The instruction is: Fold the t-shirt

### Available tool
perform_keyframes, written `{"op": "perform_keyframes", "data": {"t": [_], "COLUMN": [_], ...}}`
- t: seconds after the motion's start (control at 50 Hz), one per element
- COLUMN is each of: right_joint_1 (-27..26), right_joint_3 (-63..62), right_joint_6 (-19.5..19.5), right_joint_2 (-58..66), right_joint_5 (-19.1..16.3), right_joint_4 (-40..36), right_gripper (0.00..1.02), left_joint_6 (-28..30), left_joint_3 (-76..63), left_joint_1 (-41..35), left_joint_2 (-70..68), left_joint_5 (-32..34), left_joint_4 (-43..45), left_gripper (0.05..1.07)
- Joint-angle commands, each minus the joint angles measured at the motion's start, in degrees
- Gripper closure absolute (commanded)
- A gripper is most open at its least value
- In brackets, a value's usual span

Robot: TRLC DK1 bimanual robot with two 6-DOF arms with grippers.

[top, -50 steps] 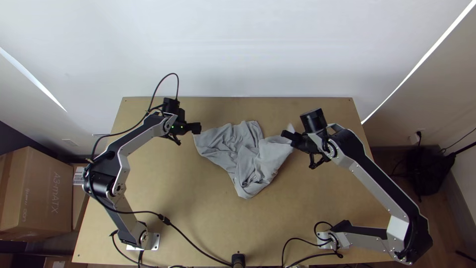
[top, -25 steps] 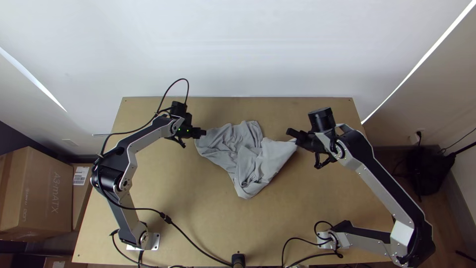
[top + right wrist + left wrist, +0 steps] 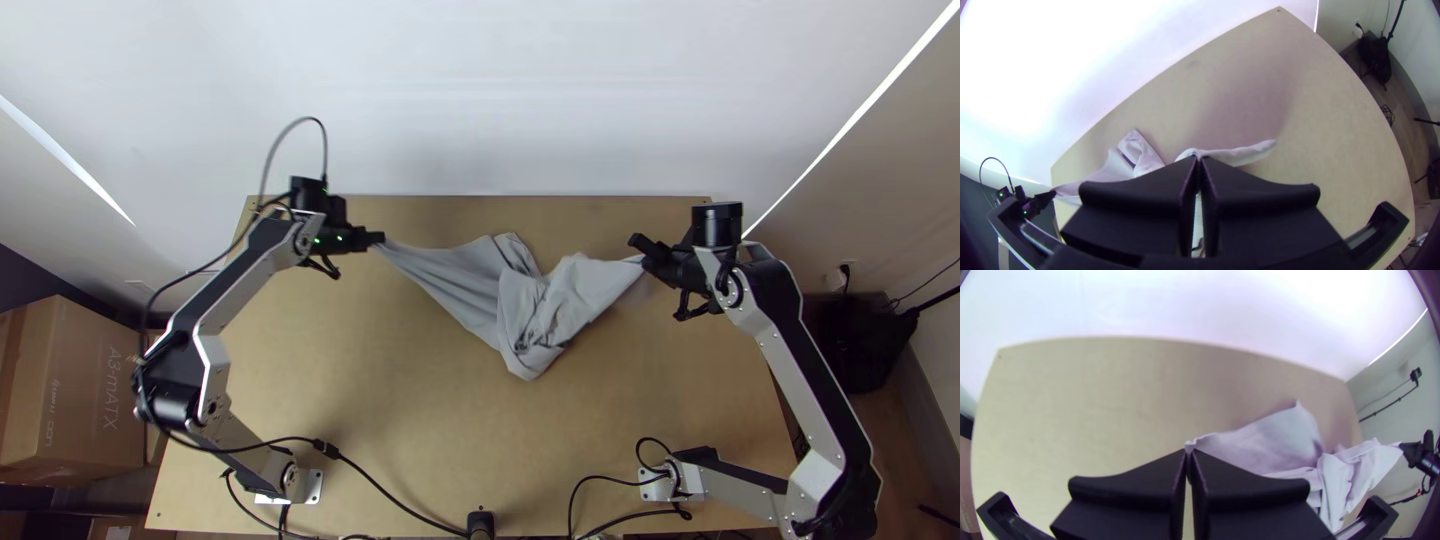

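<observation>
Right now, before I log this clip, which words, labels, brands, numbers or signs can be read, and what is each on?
"A3-MATX": on the cardboard box on the floor left of the table.
A second, smaller line on that box: too small to read surely.
T-shirt: no print that I can make out.

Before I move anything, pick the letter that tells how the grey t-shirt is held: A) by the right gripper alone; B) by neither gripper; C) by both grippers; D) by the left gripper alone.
C: the bunched grey t-shirt stretches between the left gripper and the right gripper, each with its jaws closed on cloth.
</observation>
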Motion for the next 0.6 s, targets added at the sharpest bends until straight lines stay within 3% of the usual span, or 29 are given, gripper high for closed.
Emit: {"op": "perform_keyframes", "data": {"t": [0.0, 0.24, 0.38, 0.58], "right_joint_1": [-1.8, -5.2, -7.3, -8.5], "right_joint_3": [2.1, 10.4, 11.1, 7.8], "right_joint_6": [-2.7, -4.8, -4.7, -6.3], "right_joint_2": [-2.6, -1.3, -4.2, -7.7], "right_joint_5": [-0.3, -2.2, -8.0, -12.2], "right_joint_4": [2.0, 2.1, 5.4, 6.6], "right_gripper": [1.0, 1.0, 1.0, 1.0], "left_joint_6": [-1.5, -1.7, -1.2, 0.5], "left_joint_3": [4.4, 11.3, 10.5, 1.0], "left_joint_1": [2.6, 7.8, 10.2, 11.9], "left_joint_2": [-6.2, -13.4, -18.7, -26.1], "left_joint_5": [0.2, 0.2, 0.5, 1.6], "left_joint_4": [-1.5, -8.0, -10.3, -11.1], "left_gripper": [1.05, 1.05, 1.05, 1.05]}}
